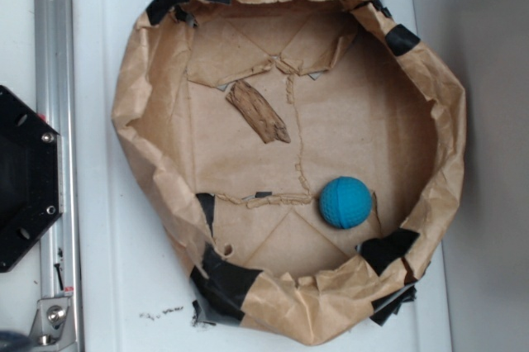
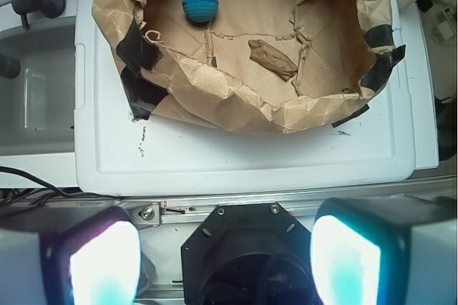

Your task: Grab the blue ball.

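The blue ball point(image 1: 345, 202) is a small dimpled turquoise ball lying on the floor of a brown paper bowl point(image 1: 132, 104), near its lower right wall. It also shows in the wrist view point(image 2: 200, 3), at the top left inside the bowl point(image 2: 236, 108). My gripper point(image 2: 225, 258) is open and empty, its two fingers wide apart at the bottom of the wrist view, well back from the bowl and over the black base. The gripper is not in the exterior view.
A brown wood piece point(image 1: 258, 111) lies in the bowl, up and left of the ball; it also shows in the wrist view point(image 2: 273, 59). The bowl sits on a white lid point(image 1: 107, 269). A black hexagonal base point(image 1: 25, 178) and a metal rail point(image 1: 51, 79) are at the left.
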Available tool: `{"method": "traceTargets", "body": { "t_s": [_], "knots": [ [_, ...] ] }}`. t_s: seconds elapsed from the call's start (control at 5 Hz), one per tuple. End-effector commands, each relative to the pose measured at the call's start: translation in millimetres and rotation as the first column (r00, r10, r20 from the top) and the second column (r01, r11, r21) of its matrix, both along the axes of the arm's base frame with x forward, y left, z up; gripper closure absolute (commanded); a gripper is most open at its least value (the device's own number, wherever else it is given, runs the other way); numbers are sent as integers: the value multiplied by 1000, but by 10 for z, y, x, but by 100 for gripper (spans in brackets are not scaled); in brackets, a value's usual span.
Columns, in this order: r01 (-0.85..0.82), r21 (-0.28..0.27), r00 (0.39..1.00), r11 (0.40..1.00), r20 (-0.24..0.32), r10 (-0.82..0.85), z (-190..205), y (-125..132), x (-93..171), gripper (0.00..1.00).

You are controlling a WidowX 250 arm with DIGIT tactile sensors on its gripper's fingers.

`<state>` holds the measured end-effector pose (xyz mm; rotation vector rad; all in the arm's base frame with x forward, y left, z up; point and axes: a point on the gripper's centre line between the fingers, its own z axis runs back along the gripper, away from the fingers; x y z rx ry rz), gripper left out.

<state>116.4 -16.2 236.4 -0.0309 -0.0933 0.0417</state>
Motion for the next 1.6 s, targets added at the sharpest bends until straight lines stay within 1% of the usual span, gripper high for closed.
{"method": "traceTargets", "body": {
  "t_s": [0.0,0.2,0.4,0.6,0.8,1.0,1.2,1.4],
  "knots": [
    [0,0,1000,1000,0,0,0,0,0,0],
    [107,110,980,988,156,-123,-359,334,493,0],
    [85,110,980,990,172,-103,-567,645,819,0],
    [199,91,950,976,225,-214,-753,721,1188,0],
    [315,65,918,947,233,-321,-978,551,1470,0],
    [435,43,877,899,205,-434,-1332,254,1647,0],
    [527,-5,830,850,217,-513,-1630,-193,1789,0],
    [578,14,796,816,213,-567,-1771,-446,1869,0]
  ]
}}
